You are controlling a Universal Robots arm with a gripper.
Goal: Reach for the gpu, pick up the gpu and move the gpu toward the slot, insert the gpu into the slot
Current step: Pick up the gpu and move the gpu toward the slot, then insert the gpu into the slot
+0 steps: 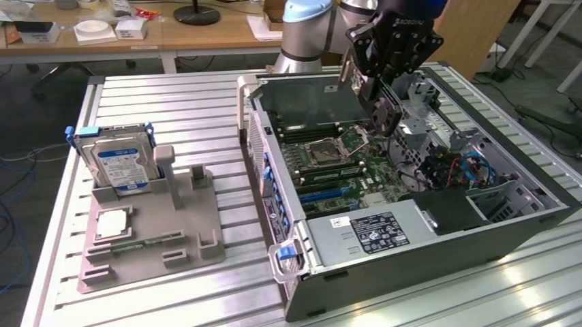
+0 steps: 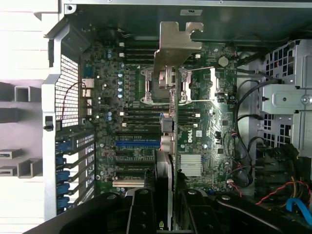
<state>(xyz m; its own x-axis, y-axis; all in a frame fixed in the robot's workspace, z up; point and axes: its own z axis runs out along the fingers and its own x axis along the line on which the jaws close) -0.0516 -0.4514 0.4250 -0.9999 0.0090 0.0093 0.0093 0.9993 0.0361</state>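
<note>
The robot's black gripper [image 1: 375, 92] [image 2: 165, 209] hangs over an open computer case [image 1: 437, 252], its fingers [image 2: 141, 209] pinched narrowly onto the thin edge of a dark graphics card [image 1: 386, 112] [image 2: 165, 165].

The card is held by its long upper edge. Its long axis runs roughly level above the green motherboard [image 1: 364, 167] [image 2: 204, 131], slightly tilted as seen in the exterior view. The silver metal bracket [image 2: 176, 46] is at one end of the card, out to the side of the fingers. From the wrist camera the card is seen edge-on, as a narrow strip leading from between the fingers out to the bracket.

Below the card's bracket end is the square silver processor socket [image 1: 329, 146] [image 2: 146, 85]. I cannot tell whether the card's lower edge touches anything; from the side it appears to hang clear above the board.

The long blue slot [image 1: 328, 196] [image 2: 138, 144] lies on the motherboard off to one side of the card, apart from it, among other dark strips. In the wrist view the card's length crosses the slot's length at roughly a right angle. The card is not seated in it.

Farther out, well away from the gripper and outside the case, a silver hard drive [image 1: 118, 162] with a blue label stands upright in a grey holder [image 1: 155, 231] on the ribbed metal table [image 1: 182, 95].
</note>
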